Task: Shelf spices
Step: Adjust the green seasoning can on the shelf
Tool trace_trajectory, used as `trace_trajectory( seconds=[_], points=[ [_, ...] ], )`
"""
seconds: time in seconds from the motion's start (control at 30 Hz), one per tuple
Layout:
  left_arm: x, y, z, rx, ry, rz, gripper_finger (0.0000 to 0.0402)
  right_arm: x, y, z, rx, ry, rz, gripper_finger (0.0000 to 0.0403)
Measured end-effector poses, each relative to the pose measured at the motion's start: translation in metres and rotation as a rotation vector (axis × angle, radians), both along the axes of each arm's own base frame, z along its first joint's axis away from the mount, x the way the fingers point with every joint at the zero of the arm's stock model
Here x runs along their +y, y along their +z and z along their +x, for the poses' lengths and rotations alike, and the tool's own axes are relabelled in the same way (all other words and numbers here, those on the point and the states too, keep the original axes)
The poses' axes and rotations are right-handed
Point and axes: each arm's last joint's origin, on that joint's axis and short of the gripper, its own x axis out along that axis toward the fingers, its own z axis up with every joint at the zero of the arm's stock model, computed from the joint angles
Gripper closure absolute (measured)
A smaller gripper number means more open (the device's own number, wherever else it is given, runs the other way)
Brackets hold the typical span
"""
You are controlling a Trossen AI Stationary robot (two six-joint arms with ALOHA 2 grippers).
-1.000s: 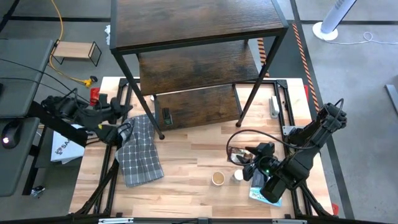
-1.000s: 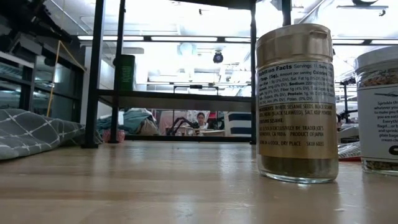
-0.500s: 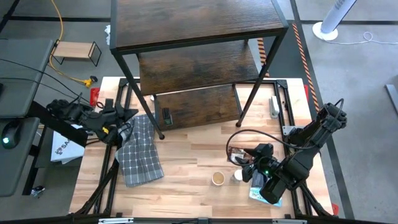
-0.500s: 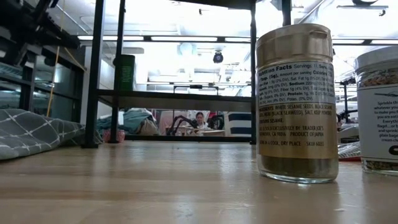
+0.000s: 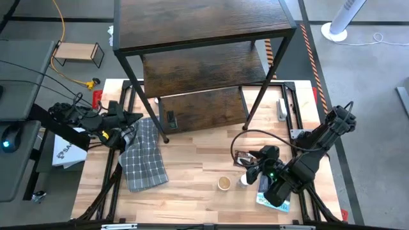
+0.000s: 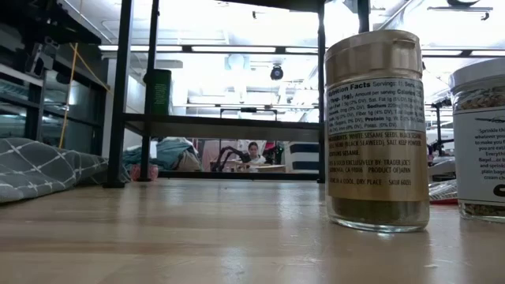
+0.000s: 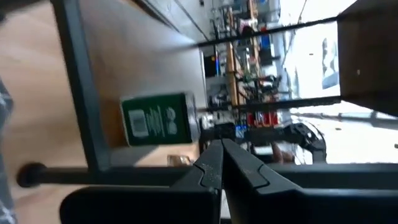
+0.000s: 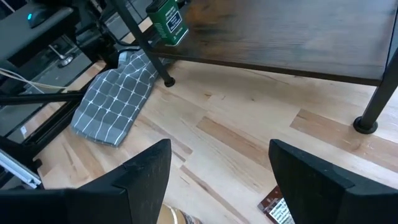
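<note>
A gold-lidded spice jar (image 5: 223, 183) (image 6: 377, 130) and a white-capped jar (image 5: 245, 181) (image 6: 481, 142) stand upright on the table near its near edge. A dark-brown packet (image 5: 241, 158) lies beside them. A green tin (image 5: 171, 119) (image 7: 158, 118) (image 8: 166, 22) stands on the lowest board of the shelf (image 5: 198, 25). My right gripper (image 5: 254, 169) (image 8: 217, 186) hovers open well above the jars, touching nothing. My left gripper (image 5: 133, 117) (image 7: 219, 152) is shut and empty, off the shelf's left front leg (image 7: 84, 106), pointing at the tin.
A grey checked cloth (image 5: 144, 153) (image 8: 118, 93) lies crumpled on the table's left side, below my left gripper. A blue-and-white book (image 5: 271, 199) lies under my right arm at the near right. The shelf's black legs (image 5: 166, 138) (image 5: 245, 126) stand on the table's far half.
My left gripper has moved toward the table's near edge and right, closer to the shelf's left front leg, staying shut. My right gripper has barely moved over the jars. The jars have not moved.
</note>
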Motion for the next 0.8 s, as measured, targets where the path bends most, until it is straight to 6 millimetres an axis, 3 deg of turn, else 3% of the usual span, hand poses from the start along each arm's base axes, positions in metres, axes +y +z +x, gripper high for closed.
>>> trace_trajectory(
  seconds=[0.3, 0.57, 0.8],
  points=[
    [-0.005, -0.005, 0.020, -0.052, -0.017, 0.033, 0.0401, -0.003, 0.000, 0.006, 0.035, 0.019, 0.008, 0.0137],
    [0.005, 0.001, 0.028, -0.062, 0.004, 0.070, 0.0401, -0.003, 0.000, 0.006, 0.032, 0.020, 0.010, 0.0137],
    [0.022, -0.007, 0.037, 0.050, 0.026, 0.056, 0.0401, -0.003, 0.000, 0.007, 0.028, 0.020, 0.013, 0.0137]
  ],
)
